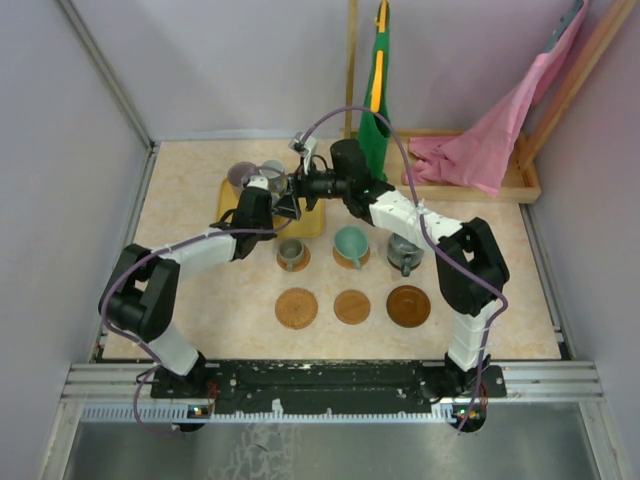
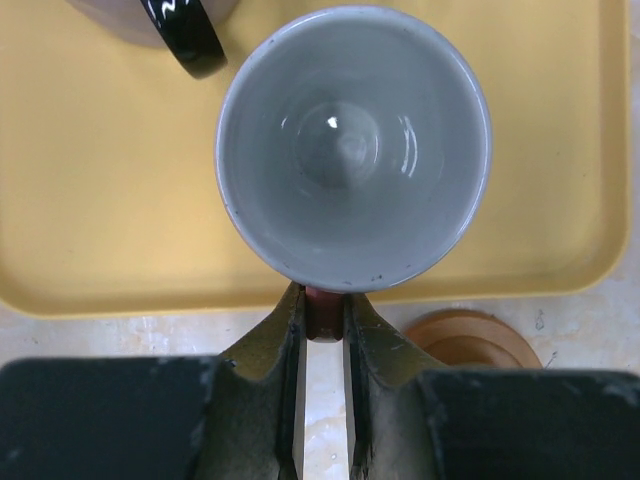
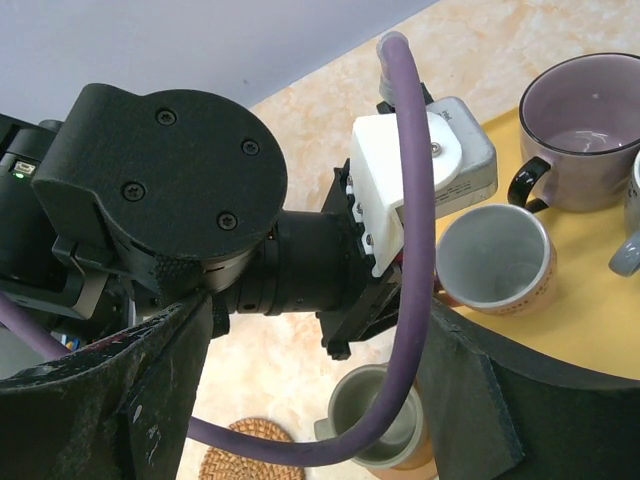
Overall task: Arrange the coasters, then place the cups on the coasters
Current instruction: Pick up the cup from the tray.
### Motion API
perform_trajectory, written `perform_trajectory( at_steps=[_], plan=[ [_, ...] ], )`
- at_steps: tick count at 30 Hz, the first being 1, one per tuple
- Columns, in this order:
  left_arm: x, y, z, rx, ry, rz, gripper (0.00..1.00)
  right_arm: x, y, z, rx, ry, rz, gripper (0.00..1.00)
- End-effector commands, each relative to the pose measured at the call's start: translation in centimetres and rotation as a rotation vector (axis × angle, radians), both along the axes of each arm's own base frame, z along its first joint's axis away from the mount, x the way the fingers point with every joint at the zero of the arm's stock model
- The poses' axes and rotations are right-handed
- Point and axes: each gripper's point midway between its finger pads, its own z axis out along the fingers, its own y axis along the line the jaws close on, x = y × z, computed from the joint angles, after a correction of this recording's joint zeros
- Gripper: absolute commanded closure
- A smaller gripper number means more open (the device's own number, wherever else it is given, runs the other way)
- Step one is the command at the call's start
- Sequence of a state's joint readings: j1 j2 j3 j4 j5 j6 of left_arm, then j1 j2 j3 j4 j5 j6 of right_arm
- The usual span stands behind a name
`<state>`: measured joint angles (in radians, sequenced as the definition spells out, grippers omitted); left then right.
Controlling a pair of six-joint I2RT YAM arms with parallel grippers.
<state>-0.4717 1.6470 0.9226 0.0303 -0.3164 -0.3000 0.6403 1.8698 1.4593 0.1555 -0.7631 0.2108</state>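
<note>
A small reddish-brown cup [image 2: 353, 150] with a pale inside hangs over the yellow tray [image 2: 100, 200]; my left gripper [image 2: 324, 318] is shut on its handle. A purplish cup [image 3: 585, 125] and a grey cup [image 3: 630, 240] stand on the tray. Three cups sit on the back row of coasters: grey-green [image 1: 291, 253], teal [image 1: 351, 243], dark grey [image 1: 404, 250]. Three bare coasters [image 1: 296, 308] [image 1: 352, 306] [image 1: 408, 306] lie in front. My right gripper [image 3: 310, 400] is open above the left wrist, holding nothing.
The left arm's purple cable [image 3: 415, 230] crosses between the right fingers. A pink cloth [image 1: 480, 150] lies in a wooden tray at the back right, beside a hanging green and yellow item [image 1: 377, 90]. Grey walls close in both sides.
</note>
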Motion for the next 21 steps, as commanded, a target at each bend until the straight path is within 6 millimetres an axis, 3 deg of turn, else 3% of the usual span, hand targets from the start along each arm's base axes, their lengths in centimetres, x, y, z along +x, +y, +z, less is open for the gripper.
perform_trajectory(
  at_steps=[1, 9, 21],
  plan=[
    [0.7, -0.6, 1.4, -0.027, 0.004, 0.007, 1.00, -0.1, 0.5, 2.6, 0.047, -0.068, 0.018, 0.23],
    [0.6, -0.7, 2.0, -0.045, 0.036, 0.008, 1.00, -0.3, 0.4, 2.6, 0.053, -0.060, 0.021, 0.23],
    [1.0, 0.8, 4.4, -0.088, -0.036, 0.046, 1.00, -0.7, -0.2, 5.6, 0.082, -0.087, -0.010, 0.23]
  ],
)
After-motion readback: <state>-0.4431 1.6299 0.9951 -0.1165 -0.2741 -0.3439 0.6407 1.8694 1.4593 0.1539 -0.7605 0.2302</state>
